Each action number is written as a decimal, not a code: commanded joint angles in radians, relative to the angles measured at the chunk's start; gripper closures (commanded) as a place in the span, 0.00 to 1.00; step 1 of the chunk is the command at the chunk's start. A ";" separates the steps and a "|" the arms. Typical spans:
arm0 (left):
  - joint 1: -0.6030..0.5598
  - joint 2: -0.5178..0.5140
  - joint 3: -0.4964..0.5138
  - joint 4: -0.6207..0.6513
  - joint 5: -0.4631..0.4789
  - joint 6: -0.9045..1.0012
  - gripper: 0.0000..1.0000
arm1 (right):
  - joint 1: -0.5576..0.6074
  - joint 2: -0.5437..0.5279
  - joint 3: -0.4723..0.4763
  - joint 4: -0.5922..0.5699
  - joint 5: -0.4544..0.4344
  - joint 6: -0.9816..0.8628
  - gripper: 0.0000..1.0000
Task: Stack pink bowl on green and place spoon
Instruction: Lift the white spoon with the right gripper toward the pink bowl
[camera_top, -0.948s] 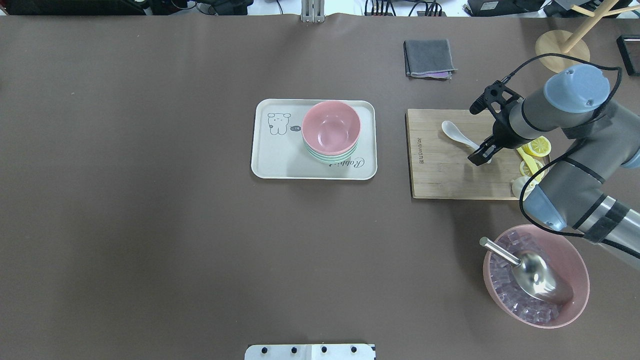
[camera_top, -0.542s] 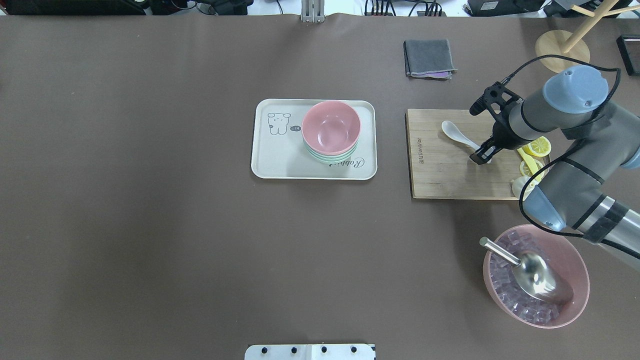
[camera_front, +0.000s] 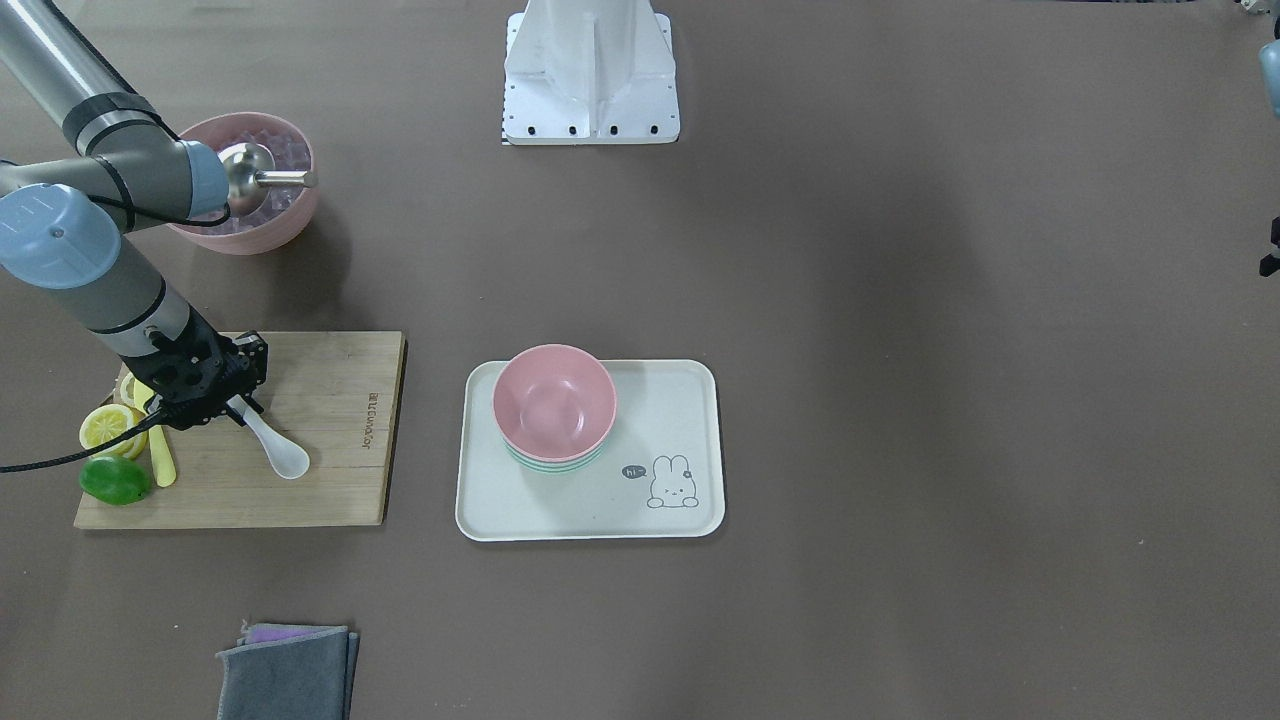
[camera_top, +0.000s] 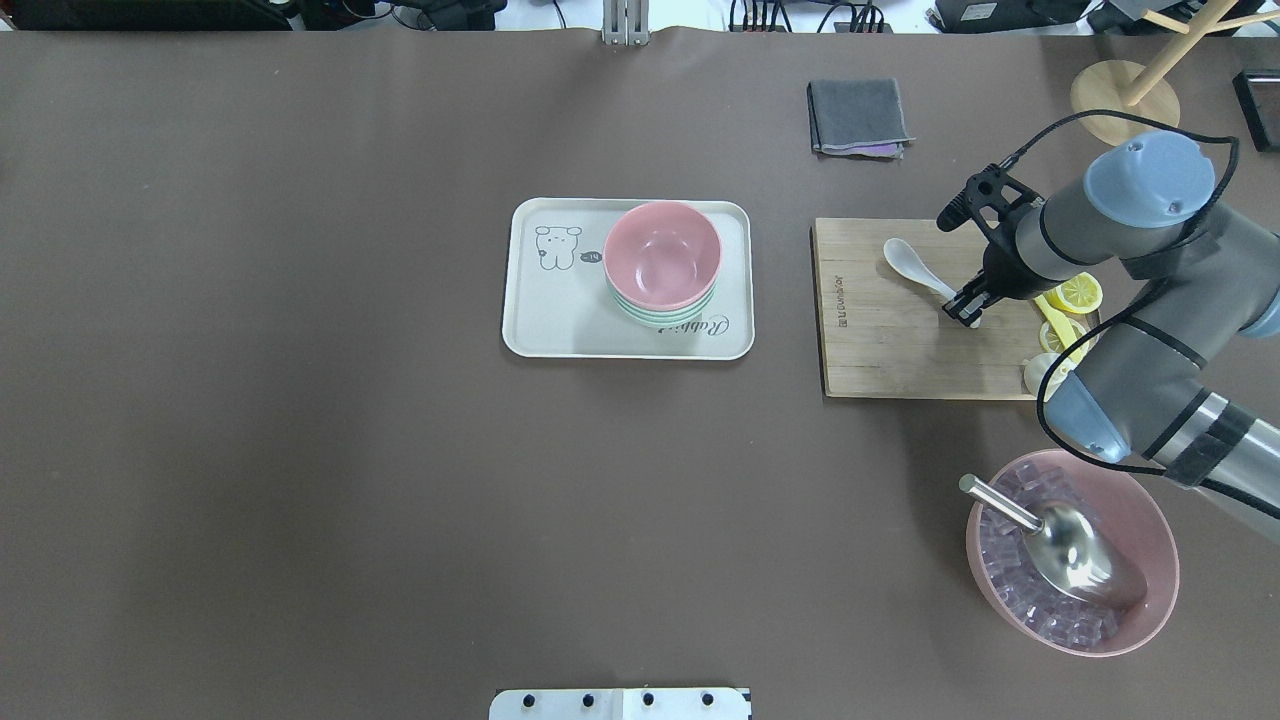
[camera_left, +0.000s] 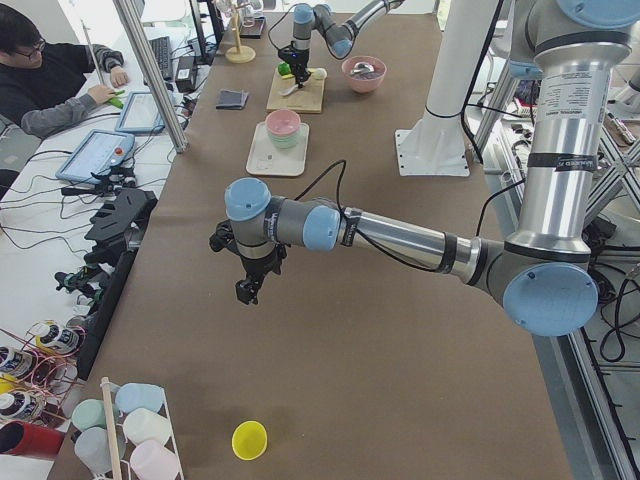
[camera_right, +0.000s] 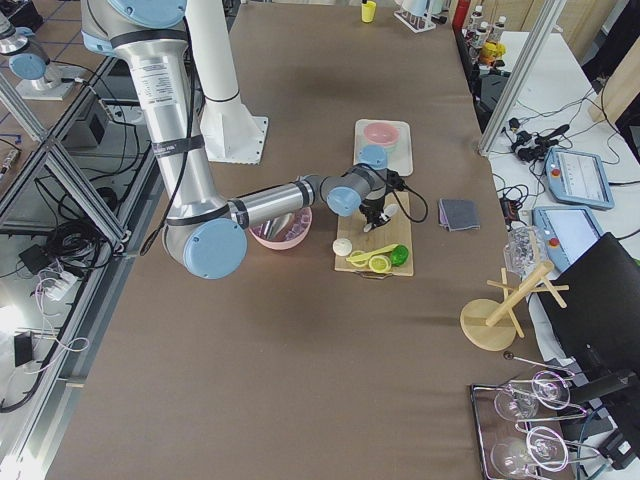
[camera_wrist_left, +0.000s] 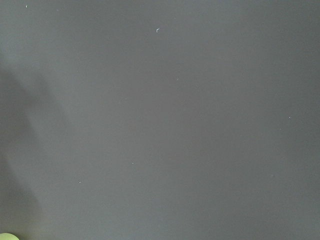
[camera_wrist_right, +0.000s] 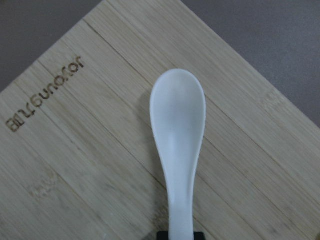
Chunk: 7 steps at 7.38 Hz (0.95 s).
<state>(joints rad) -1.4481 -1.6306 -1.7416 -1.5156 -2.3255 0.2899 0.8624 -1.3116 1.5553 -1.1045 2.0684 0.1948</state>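
Observation:
The pink bowl (camera_top: 662, 255) sits nested on the green bowl (camera_top: 660, 318) on the cream tray (camera_top: 560, 320). The stack also shows in the front view (camera_front: 554, 402). The white spoon (camera_top: 908, 262) lies on the wooden cutting board (camera_top: 880, 350). My right gripper (camera_top: 968, 312) is above the board, closing on the end of the spoon's handle. The right wrist view shows the spoon's scoop (camera_wrist_right: 177, 125) pointing away and the handle running in between the jaws. My left gripper (camera_left: 245, 290) hovers over bare table far to the left. It is open.
Lemon slices (camera_top: 1080, 292) and a lime (camera_front: 115, 480) lie on the board's end under my right arm. A large pink bowl (camera_top: 1165, 540) with ice cubes and a metal scoop stands near the robot. A grey cloth (camera_top: 858, 115) and a wooden stand (camera_top: 1120, 95) are beyond the board.
My right gripper's jaws have closed in on the spoon's handle. The spoon and the bowls have not moved.

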 joint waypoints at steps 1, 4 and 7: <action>0.000 0.000 0.001 0.000 0.000 0.000 0.02 | 0.010 0.017 0.008 0.000 0.002 0.000 1.00; 0.000 0.000 0.001 0.000 0.000 0.000 0.02 | 0.023 0.151 0.075 -0.200 0.018 0.168 1.00; 0.000 0.000 0.001 0.002 0.000 0.000 0.02 | -0.081 0.386 0.144 -0.532 0.012 0.635 1.00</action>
<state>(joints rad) -1.4481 -1.6306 -1.7417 -1.5146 -2.3255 0.2893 0.8283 -1.0195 1.6866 -1.5353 2.0838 0.6195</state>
